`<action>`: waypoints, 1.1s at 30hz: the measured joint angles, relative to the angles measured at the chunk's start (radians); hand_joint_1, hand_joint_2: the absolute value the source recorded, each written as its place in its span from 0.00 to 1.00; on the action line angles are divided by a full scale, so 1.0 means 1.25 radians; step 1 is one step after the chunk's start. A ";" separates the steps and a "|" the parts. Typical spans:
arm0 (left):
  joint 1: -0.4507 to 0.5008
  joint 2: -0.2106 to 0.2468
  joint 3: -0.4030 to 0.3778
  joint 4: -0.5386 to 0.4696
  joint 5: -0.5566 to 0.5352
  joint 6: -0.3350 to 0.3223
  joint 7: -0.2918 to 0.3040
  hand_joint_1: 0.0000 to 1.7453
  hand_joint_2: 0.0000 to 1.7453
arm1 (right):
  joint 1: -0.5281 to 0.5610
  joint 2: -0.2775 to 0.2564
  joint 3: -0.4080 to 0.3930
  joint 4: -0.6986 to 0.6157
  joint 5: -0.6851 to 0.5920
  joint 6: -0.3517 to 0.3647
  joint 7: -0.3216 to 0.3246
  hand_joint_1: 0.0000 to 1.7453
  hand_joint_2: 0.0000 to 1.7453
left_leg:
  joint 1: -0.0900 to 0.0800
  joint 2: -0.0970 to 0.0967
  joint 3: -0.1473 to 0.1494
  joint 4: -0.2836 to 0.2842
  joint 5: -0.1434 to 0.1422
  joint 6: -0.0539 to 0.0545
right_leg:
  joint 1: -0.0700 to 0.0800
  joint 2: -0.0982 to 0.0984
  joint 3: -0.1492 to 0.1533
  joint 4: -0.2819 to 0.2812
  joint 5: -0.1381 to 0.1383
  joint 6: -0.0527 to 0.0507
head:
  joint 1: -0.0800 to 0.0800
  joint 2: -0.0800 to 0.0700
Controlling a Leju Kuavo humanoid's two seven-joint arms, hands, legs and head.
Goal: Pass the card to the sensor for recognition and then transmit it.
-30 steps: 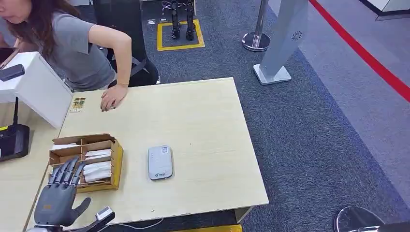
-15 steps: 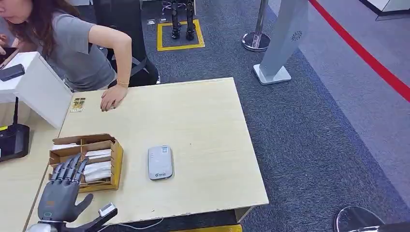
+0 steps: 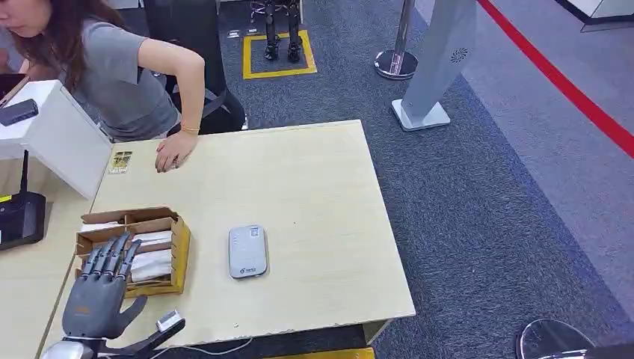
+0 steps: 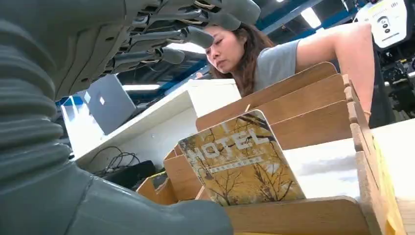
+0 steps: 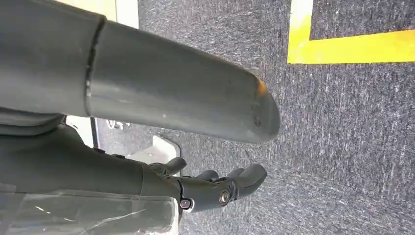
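Grey carpet (image 3: 478, 217) runs around a pale wooden desk (image 3: 314, 187), with a red line across the far right of the floor and a yellow square marked beyond the desk. A grey reader (image 3: 248, 251) lies flat near the middle of the desk's near half. Just to its left sits a brown cardboard box (image 3: 179, 254) split into compartments that hold white cards.

The left hand (image 3: 97, 295) hovers over the near left part of that box, palm down, fingers spread and straight, holding nothing; its fingertips (image 3: 112, 247) reach over the compartments. From the left wrist view, a card (image 4: 242, 159) printed with yellow trees and the word HOTEL leans upright in a near compartment of the box (image 4: 313, 98), below the fingers (image 4: 195, 36) and not touched by them.

The right hand (image 5: 215, 188) hangs down over the carpet, its fingers loosely curled with nothing in them.

At the far left corner of the desk a person in a grey shirt (image 3: 112, 75) leans in with one hand (image 3: 173, 153) flat on the desk, beside a small picture card (image 3: 119, 161). A white box (image 3: 52, 138) stands at the left edge, with a black device (image 3: 21, 217) nearer the robot.
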 joint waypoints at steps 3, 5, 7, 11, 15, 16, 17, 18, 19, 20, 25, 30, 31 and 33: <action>-0.002 -0.001 0.000 0.002 -0.002 0.000 0.000 0.00 1.00 | 0.000 0.000 0.000 0.000 0.001 0.000 0.000 0.00 0.00 | 0.000 0.000 0.000 0.000 0.000 0.000 | 0.000 0.000 0.000 0.000 0.000 0.000 | 0.000 0.000; -0.003 -0.001 -0.001 0.003 -0.002 0.000 0.000 0.00 1.00 | 0.000 0.000 0.000 0.000 0.002 0.000 0.000 0.00 0.00 | 0.000 0.000 0.000 0.000 0.000 0.000 | 0.000 0.000 0.000 0.000 0.000 0.000 | 0.000 0.000; -0.003 -0.001 -0.001 0.003 -0.002 0.001 0.000 0.00 1.00 | 0.000 0.000 0.000 0.000 0.003 0.000 0.000 0.00 0.00 | 0.000 0.000 0.000 0.000 0.000 0.000 | 0.000 0.000 0.000 0.000 0.000 0.000 | 0.000 0.000; -0.003 -0.001 -0.001 0.004 -0.002 0.002 0.000 0.00 1.00 | 0.000 0.000 0.000 0.000 0.005 -0.001 0.000 0.00 0.00 | 0.000 0.000 0.000 0.000 0.000 0.000 | 0.000 0.000 0.000 0.000 0.000 0.000 | 0.000 0.000; -0.003 -0.001 -0.001 0.008 -0.002 0.002 0.002 0.00 1.00 | 0.000 0.000 0.000 0.000 0.005 -0.002 0.000 0.00 0.00 | 0.000 0.000 0.000 0.000 0.000 0.000 | 0.000 0.000 0.000 0.000 0.000 0.000 | 0.000 0.000; -0.003 -0.001 -0.001 0.008 -0.002 0.001 0.004 0.00 1.00 | 0.000 0.000 0.000 0.000 0.005 -0.003 0.000 0.00 0.00 | 0.000 0.000 0.000 0.000 0.000 0.000 | 0.000 0.000 0.000 0.000 0.000 0.000 | 0.000 0.000; -0.003 -0.001 -0.001 0.008 -0.002 0.000 0.005 0.00 1.00 | 0.000 0.000 0.000 0.000 0.005 -0.005 0.000 0.00 0.00 | 0.000 0.000 0.000 0.000 0.000 0.000 | 0.000 0.000 0.000 0.000 0.000 0.000 | 0.000 0.000; -0.003 -0.001 -0.001 0.008 -0.002 -0.001 0.006 0.00 1.00 | 0.000 0.000 0.000 0.000 0.006 -0.006 0.001 0.00 0.00 | 0.000 0.000 0.000 0.000 0.000 0.000 | 0.000 0.000 0.000 0.000 0.000 0.000 | 0.000 0.000; -0.003 -0.001 -0.001 0.009 -0.002 -0.001 0.006 0.00 1.00 | 0.000 0.000 0.001 0.000 0.006 -0.007 0.002 0.00 0.00 | 0.000 0.000 0.000 0.000 0.000 0.000 | 0.000 0.000 0.000 0.000 0.000 0.000 | 0.000 0.000; -0.003 -0.001 -0.001 0.011 -0.002 -0.001 0.007 0.00 1.00 | 0.000 0.000 0.001 0.000 0.006 -0.009 0.002 0.00 0.00 | 0.000 0.000 0.000 0.000 0.000 0.000 | 0.000 0.000 0.000 0.000 0.000 0.000 | 0.000 0.000; -0.003 -0.002 -0.002 0.016 -0.002 -0.003 0.009 0.00 1.00 | 0.000 0.000 0.001 0.000 0.008 -0.010 0.003 0.00 0.00 | 0.000 0.000 0.000 0.000 0.000 0.000 | 0.000 0.000 0.000 0.000 0.000 0.000 | 0.000 0.000; -0.003 -0.006 -0.002 0.022 -0.002 -0.009 0.012 0.00 1.00 | 0.000 0.000 0.001 0.000 0.009 -0.010 0.005 0.00 0.00 | 0.000 0.000 0.000 0.000 0.000 0.000 | 0.000 0.000 0.000 0.000 0.000 0.000 | 0.000 0.000; -0.003 -0.006 -0.002 0.022 -0.002 -0.009 0.012 0.00 1.00 | 0.000 0.000 0.001 0.000 0.009 -0.010 0.005 0.00 0.00 | 0.000 0.000 0.000 0.000 0.000 0.000 | 0.000 0.000 0.000 0.000 0.000 0.000 | 0.000 0.000; -0.003 -0.007 -0.002 0.022 -0.002 -0.009 0.012 0.00 1.00 | 0.000 0.000 0.001 0.000 0.009 -0.010 0.005 0.00 0.00 | 0.000 0.000 0.000 0.000 0.000 0.000 | 0.000 0.000 0.000 0.000 0.000 0.000 | 0.000 0.000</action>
